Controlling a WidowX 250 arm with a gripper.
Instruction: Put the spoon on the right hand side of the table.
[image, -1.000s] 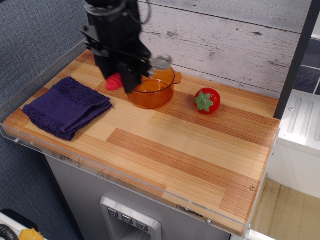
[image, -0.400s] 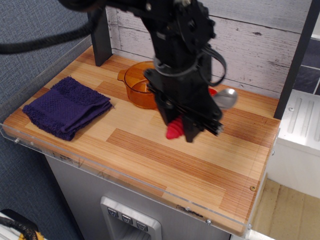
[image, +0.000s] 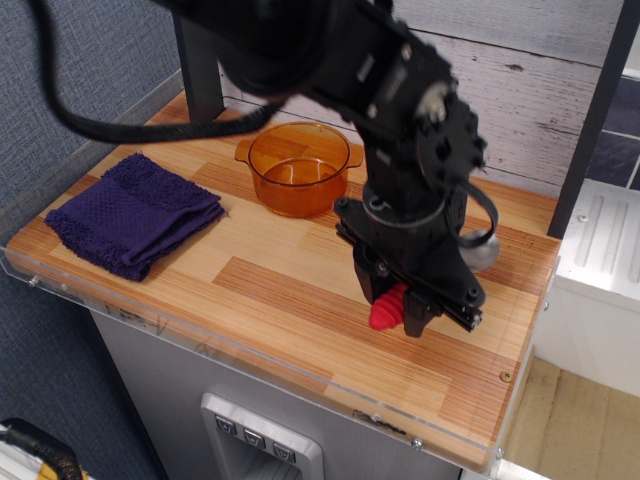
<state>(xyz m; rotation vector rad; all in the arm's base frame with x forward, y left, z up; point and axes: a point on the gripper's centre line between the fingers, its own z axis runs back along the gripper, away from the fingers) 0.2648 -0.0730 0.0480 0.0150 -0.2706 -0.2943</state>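
Note:
The spoon has a ribbed red handle (image: 388, 307) and a silver bowl (image: 480, 252). My black gripper (image: 410, 308) is shut on the handle and holds the spoon low over the right part of the light-wood table (image: 280, 290). The red handle tip sticks out below the fingers toward the front. The bowl pokes out behind the gripper on the right. I cannot tell whether the spoon touches the wood. The arm hides the middle of the spoon.
An orange see-through pot (image: 298, 165) stands at the back middle. A folded purple towel (image: 130, 212) lies at the left. The arm hides the back right of the table. The table's right edge (image: 535, 330) lies close to the gripper.
My gripper has carried the spoon from above the pot, across the table to the right and forward, and lower. The strawberry toy is now hidden behind the arm.

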